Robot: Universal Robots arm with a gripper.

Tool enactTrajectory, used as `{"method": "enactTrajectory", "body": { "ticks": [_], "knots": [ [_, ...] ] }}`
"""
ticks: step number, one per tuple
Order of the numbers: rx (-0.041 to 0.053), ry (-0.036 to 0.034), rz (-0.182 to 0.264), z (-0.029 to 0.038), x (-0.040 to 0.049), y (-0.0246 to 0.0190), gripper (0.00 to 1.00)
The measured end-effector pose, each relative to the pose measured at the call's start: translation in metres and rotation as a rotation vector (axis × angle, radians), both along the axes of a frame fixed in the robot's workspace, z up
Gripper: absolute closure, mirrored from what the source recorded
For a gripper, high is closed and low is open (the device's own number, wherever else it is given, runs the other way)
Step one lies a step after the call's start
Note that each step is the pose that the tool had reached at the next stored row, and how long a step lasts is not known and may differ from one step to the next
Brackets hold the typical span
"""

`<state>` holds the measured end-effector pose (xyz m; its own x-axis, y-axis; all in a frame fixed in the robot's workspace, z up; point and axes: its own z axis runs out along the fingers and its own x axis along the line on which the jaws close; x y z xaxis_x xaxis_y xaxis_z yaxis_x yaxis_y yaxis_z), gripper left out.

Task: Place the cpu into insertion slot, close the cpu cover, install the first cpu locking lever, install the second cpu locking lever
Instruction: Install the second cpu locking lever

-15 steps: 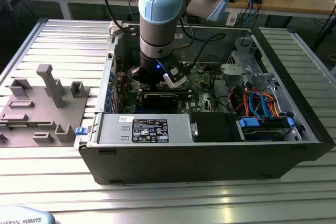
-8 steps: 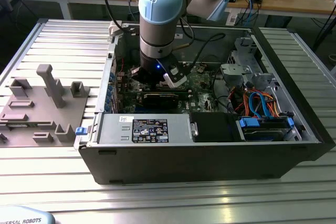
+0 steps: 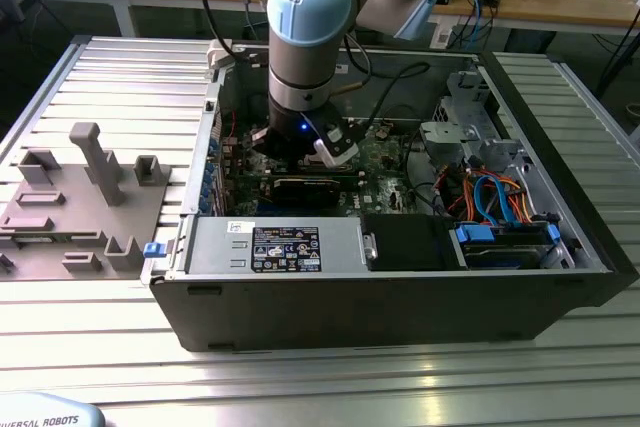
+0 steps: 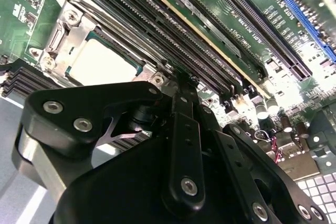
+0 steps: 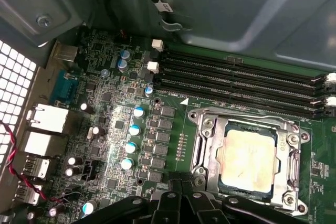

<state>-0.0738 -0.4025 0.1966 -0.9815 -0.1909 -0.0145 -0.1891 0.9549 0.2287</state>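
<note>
The cpu (image 5: 247, 160) lies flat in the insertion slot (image 5: 201, 121), its dull silver top showing in both wrist views (image 4: 98, 64). The cpu cover (image 5: 287, 148), a silver frame, lies down around the chip; it appears again in the second wrist view (image 4: 67, 34). My gripper (image 5: 181, 184) hangs just off one edge of the socket, low over the green board, with its black fingers (image 4: 181, 103) pressed together and nothing visible between them. Whether the tips touch a locking lever is hidden by the gripper's body.
The arm's wrist (image 3: 300, 67) reaches down into an open computer case (image 3: 400, 292) on a ribbed metal table. Long black memory slots (image 5: 241, 80) run beside the socket. Capacitors (image 5: 131, 129) and rear ports (image 5: 44, 119) crowd the board. A grey fixture plate (image 3: 80, 212) lies at the exterior view's left.
</note>
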Motion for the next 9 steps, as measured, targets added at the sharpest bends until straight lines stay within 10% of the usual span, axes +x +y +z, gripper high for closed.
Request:
{"method": "enactTrajectory", "body": {
  "ticks": [9],
  "knots": [
    [0.0003,-0.0001,0.006,-0.0001,0.0,-0.0034,0.89]
  ]
}}
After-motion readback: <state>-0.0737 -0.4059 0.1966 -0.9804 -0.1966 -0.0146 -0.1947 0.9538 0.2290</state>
